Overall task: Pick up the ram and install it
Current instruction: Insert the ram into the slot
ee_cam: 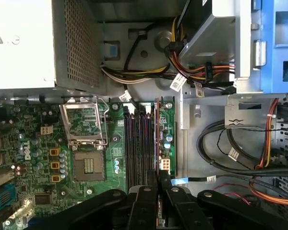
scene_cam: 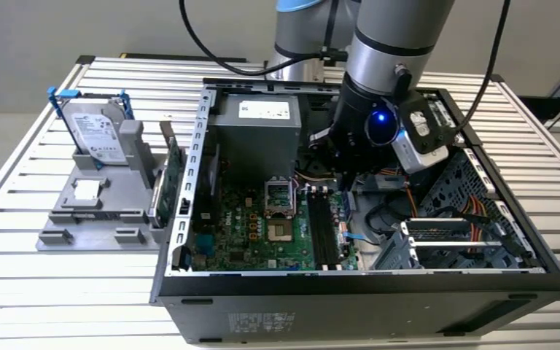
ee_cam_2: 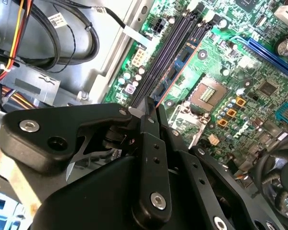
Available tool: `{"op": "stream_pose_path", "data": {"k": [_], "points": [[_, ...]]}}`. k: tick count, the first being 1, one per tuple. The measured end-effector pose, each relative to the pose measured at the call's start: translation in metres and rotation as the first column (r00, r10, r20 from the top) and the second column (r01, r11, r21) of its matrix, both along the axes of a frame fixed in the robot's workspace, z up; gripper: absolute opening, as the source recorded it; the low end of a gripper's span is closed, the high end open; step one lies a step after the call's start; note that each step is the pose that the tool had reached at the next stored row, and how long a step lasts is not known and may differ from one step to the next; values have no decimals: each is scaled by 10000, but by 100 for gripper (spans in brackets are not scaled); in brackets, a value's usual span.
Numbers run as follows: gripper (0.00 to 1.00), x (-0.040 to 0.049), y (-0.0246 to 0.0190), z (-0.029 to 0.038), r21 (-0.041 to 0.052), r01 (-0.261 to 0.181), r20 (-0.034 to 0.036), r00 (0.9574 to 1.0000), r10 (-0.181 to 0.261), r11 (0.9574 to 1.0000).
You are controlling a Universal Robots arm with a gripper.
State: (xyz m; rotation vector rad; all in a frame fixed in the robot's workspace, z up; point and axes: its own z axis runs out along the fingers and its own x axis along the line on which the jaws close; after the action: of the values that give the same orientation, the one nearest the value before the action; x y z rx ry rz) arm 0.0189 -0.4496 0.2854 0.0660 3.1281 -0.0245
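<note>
**Claw down in the case, ram pinched over the slots**

Exterior view: open PC case (scene_cam: 358,295) lying on the slatted tabletop (scene_cam: 56,292), motherboard (scene_cam: 251,226) facing up. Arm (scene_cam: 397,44) reaching down into it, claw (scene_cam: 343,171) low over the top end of the black memory slots (scene_cam: 324,226). Can't make out the ram itself from here, too much wrist in the way. Off to this view's left, a grey holder (scene_cam: 95,219) with a hard drive (scene_cam: 95,131) standing upright in a blue frame, well apart from the claw.

Second wrist view: looking past the black fingers (ee_cam_2: 151,143) along the board. Claw (ee_cam_2: 146,112) closed on the ram (ee_cam_2: 178,67), which shows nearly edge-on as a thin strip running away from the fingertips, lined up along the slots (ee_cam_2: 168,48). Hard to tell whether it's fully seated or just resting in the slot. Black cable loops (ee_cam_2: 62,38) on the far side of the slots.

First wrist view: same story from above. Fingers pinched together at the claw (ee_cam: 157,179) with the ram (ee_cam: 157,139) between them, standing on edge, parallel to the dark slots (ee_cam: 137,143) and at the outermost one, away from the socket (ee_cam: 86,139). Power supply (ee_cam: 19,43) and a bundle of coloured wires (ee_cam: 201,72) beyond the slots' far end.
</note>
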Motion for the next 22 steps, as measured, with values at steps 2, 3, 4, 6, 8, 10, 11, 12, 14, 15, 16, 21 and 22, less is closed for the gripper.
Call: {"op": "stream_pose_path", "data": {"k": [2,3,4,6,8,10,11,12,14,15,16,21,22], "points": [[0,1,-6,-14,-4,0,-1,10000,0,10000],[0,1,-8,-22,-5,0,-1,10000,0,10000],[0,1,-13,-28,-7,0,-1,10000,0,10000],[0,1,-22,-42,-10,0,0,10000,0,10000],[0,1,-27,-55,-17,0,0,10000,0,10000],[0,1,-35,-65,-28,-1,0,10000,1,10000],[0,1,-41,-69,-31,-1,-1,10000,1,10000],[0,1,-46,-74,-31,-1,0,10000,1,10000],[0,1,-54,-85,-35,0,0,10000,0,10000],[0,1,-58,-90,-39,0,0,10000,0,10000],[0,1,-62,-95,-43,0,0,10000,0,10000],[0,1,-72,-130,-57,-3,0,10000,3,10000],[0,1,-74,-139,-58,-5,0,10000,5,10000]]}}
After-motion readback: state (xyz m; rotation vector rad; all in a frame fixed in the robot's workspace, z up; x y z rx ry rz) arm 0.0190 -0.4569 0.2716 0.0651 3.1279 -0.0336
